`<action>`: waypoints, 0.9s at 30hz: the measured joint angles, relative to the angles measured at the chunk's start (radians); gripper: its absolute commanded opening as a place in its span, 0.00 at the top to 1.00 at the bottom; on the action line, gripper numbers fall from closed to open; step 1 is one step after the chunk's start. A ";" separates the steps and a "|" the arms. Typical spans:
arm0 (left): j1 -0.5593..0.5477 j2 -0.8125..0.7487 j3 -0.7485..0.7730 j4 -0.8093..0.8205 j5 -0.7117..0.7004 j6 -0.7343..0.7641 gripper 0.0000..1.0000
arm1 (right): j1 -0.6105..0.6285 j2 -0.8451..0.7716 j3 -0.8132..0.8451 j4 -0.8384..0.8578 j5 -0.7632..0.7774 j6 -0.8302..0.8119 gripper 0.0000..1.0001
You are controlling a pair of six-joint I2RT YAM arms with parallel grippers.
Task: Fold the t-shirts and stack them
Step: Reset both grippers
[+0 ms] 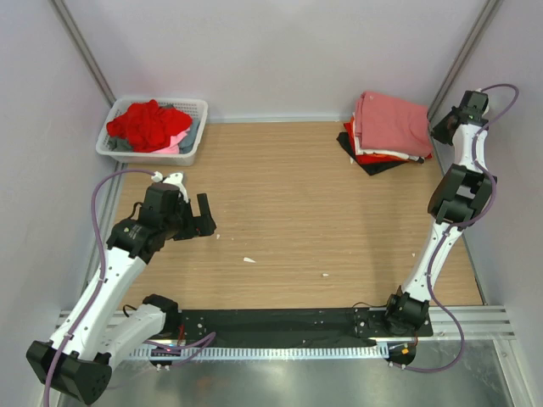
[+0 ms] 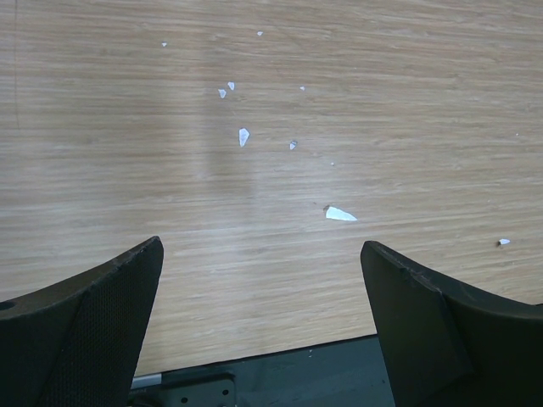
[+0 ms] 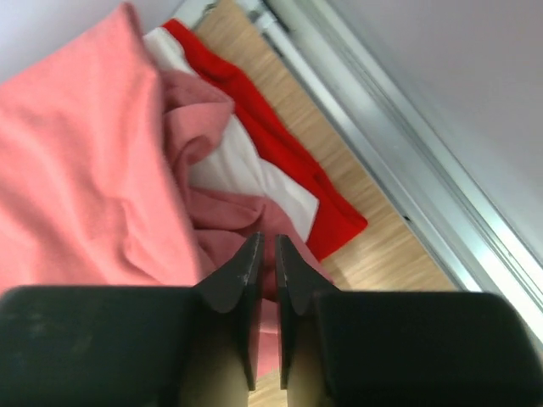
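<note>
Left gripper [image 2: 259, 246]: fingers spread wide, nothing between them; it hangs above bare wood.
Right gripper [image 3: 269, 242]: dark fingers barely parted, only a thin slit between them. No cloth can be seen pinched in the slit.
Large plain salmon-pink cloth t-shirt [image 3: 76, 170]: folded and on top of the stack. Its rumpled edge lies directly beyond the right fingertips, and most of it spreads to the left of them in the wrist view.
White cloth t-shirt [image 3: 246, 174]: second layer of the stack, showing just ahead of the right fingertips under the pink edge.
Folded red cloth t-shirt [image 3: 280, 161]: under the white one. Its border runs ahead and to the right of the right fingertips.
Black cloth t-shirt [image 1: 369, 164]: bottom of the stack, a corner showing on the near side.
Crumpled red t-shirt [image 1: 146, 125]: heaped in the basket, well beyond the left fingers.
Grey t-shirt [image 1: 190, 129]: beside the red heap in the same basket.
White plastic lattice basket [image 1: 188, 153]: far left corner of the table.
Light wooden table [image 1: 288, 203]: carries the stack and the basket.
Small white scraps [image 2: 339, 214]: scattered on the wood ahead of the left fingers.
</note>
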 measured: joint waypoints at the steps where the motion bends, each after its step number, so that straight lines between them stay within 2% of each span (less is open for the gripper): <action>1: 0.000 0.000 0.000 0.000 0.000 0.000 0.00 | 0.005 -0.005 -0.008 -0.002 0.024 -0.003 0.51; 2: 0.000 -0.002 0.000 0.000 0.000 0.000 0.00 | 0.011 -0.021 -0.036 0.009 0.052 -0.004 0.28; 3: 0.000 -0.004 0.000 0.000 0.000 0.000 0.00 | 0.016 -0.048 -0.079 0.019 0.072 0.003 0.24; 5: 0.000 -0.013 0.000 0.000 0.000 0.000 0.00 | 0.017 -0.102 -0.146 0.023 0.090 0.003 0.23; 15: 0.000 -0.048 0.000 0.000 0.000 0.000 0.00 | 0.006 -0.123 -0.047 0.048 0.002 0.045 0.34; 27: 0.000 -0.048 0.000 0.000 0.001 0.000 0.00 | 0.010 0.011 -0.042 0.066 -0.091 0.077 0.50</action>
